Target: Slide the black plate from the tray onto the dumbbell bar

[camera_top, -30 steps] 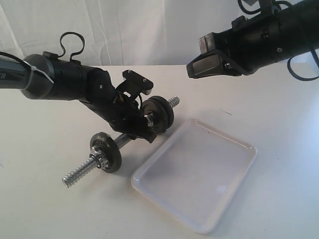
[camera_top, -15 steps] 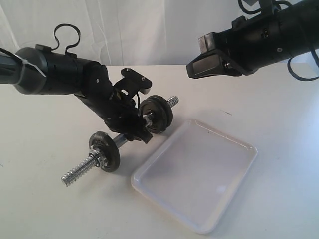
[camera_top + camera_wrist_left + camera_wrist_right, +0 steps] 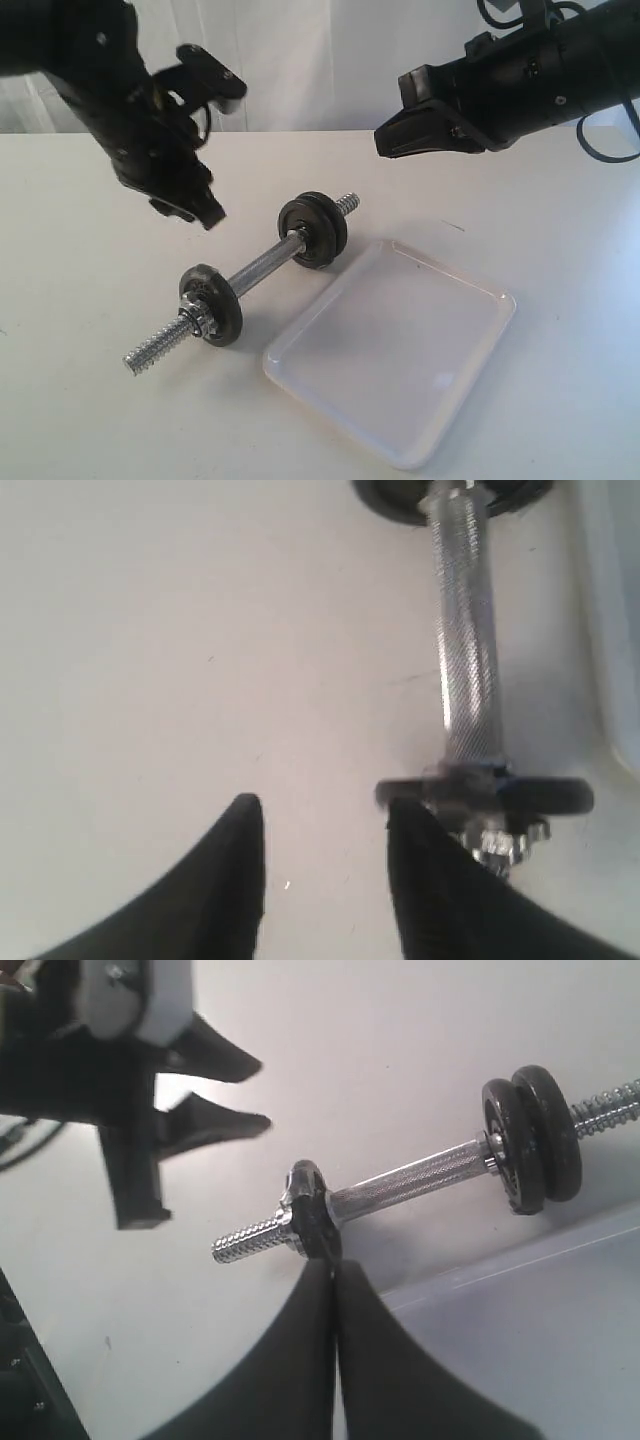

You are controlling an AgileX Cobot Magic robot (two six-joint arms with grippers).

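Observation:
The dumbbell bar point(image 3: 262, 267) lies on the table left of the tray point(image 3: 470, 345), which holds nothing. Two black discs point(image 3: 315, 230) sit side by side near the bar's far end. A single disc point(image 3: 212, 305) with a metal collar point(image 3: 497, 840) sits near its near end. Which of these is the black plate I cannot tell. My left gripper point(image 3: 215, 150) hangs open above and left of the bar, with nothing between its fingers point(image 3: 240, 830). My right gripper point(image 3: 398, 132) is shut and empty, high above the tray's far side.
The white table point(image 3: 90, 290) stretches left and in front of the bar. A white curtain point(image 3: 300, 60) closes the back. The bar's threaded ends point(image 3: 150, 352) stick out past the discs. The tray's near corner point(image 3: 285, 360) lies close to the single disc.
My left gripper has come off the bar's middle and risen up and to the left. The bar stays lying on the table. The right arm has not moved.

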